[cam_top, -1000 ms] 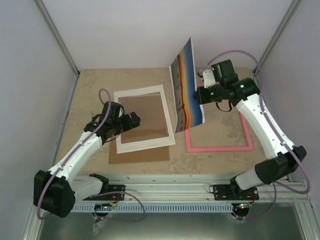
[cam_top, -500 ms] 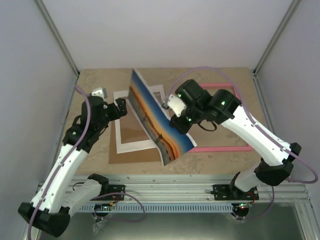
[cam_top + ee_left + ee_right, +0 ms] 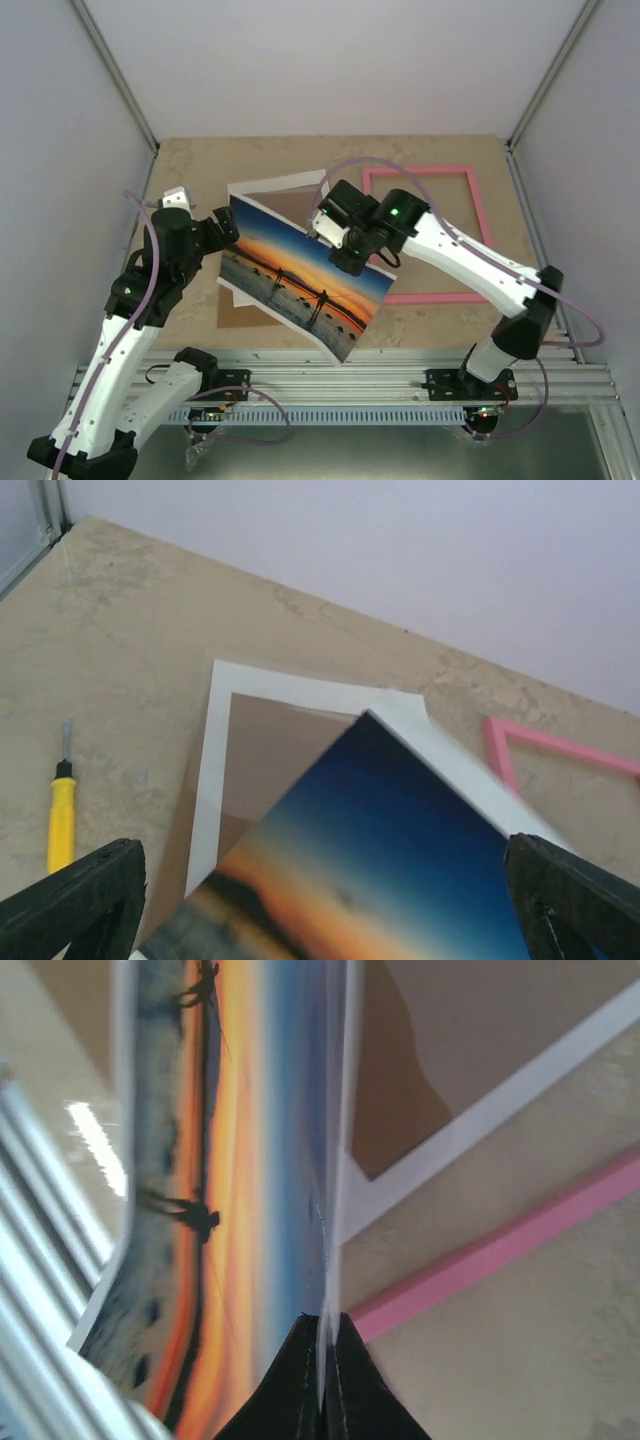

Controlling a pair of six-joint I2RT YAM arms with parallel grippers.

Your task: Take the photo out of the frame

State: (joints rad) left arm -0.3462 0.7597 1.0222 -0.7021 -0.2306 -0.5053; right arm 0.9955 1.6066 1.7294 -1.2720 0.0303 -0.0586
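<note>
Leftward I'm swinging the photo (image 3: 300, 285), right gripper (image 3: 322, 1338) pinching its edge, left gripper (image 3: 320, 905) staying spread wide.

Both arms have white shells with black joints and black bases. The left arm (image 3: 105, 355) is at lower left of the top view, the right arm (image 3: 455, 250) at centre right. A thin mauve cable (image 3: 370, 160) runs along each. A green light (image 3: 393, 211) glows on the right arm's black wrist. The left tool (image 3: 320, 880) has matte black fingers (image 3: 75, 900). The right tool (image 3: 322, 1335) is black too, narrowing to a wedge.
</note>
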